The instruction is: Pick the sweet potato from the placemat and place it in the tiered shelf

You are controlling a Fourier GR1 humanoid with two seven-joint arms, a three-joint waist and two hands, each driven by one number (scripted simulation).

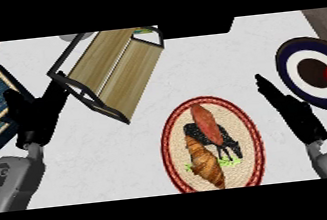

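While the sweet potato (pixel 206 122) lies on the placemat (pixel 241 124), left hand (pixel 33 118) and right hand (pixel 289 106) are straight-fingered, empty.

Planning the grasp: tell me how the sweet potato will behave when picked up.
The sweet potato looks solid, so it should probably stay stiff when lifted. Its long, tapered shape may roll if nudged sideways. It lies close beside a croissant on the placemat, so a push could disturb that.

The single head view looks steeply down onto the counter (pixel 213 61).
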